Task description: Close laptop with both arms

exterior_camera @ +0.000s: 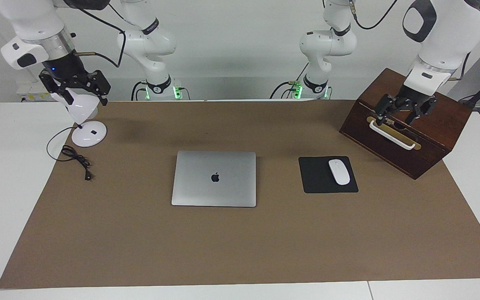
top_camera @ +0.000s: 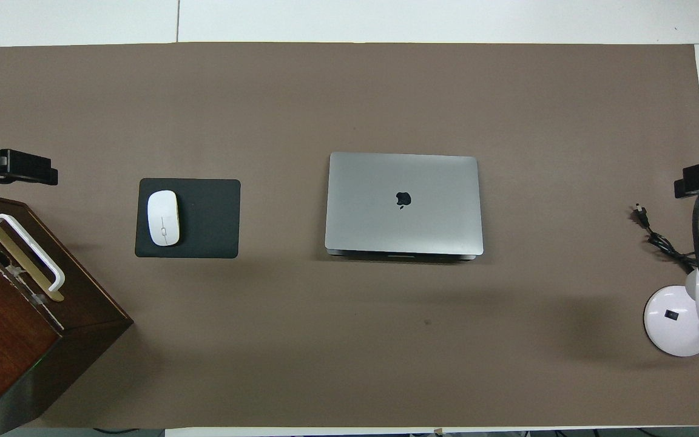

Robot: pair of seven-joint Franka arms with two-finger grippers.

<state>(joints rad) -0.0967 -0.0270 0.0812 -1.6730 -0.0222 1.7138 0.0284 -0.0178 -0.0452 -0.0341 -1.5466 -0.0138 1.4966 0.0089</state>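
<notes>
Laptop (exterior_camera: 214,178) flat on brown mat mid-bench, lid already down, apple logo (exterior_camera: 215,177) facing up; reads as closed, task likely done. Thin metal shell: stiff, smooth, slippery, moderately heavy, screen fragile under point load. Best handled by pressing flat on lid's free edge with both grippers, spread apart, not pinching. Left gripper (exterior_camera: 404,109) released, hanging over wooden box (exterior_camera: 436,137) near white handle (exterior_camera: 391,134). Right gripper (exterior_camera: 74,85) released, empty, over white lamp (exterior_camera: 82,109). No readable writing anywhere; apple logo the only brand mark.
</notes>
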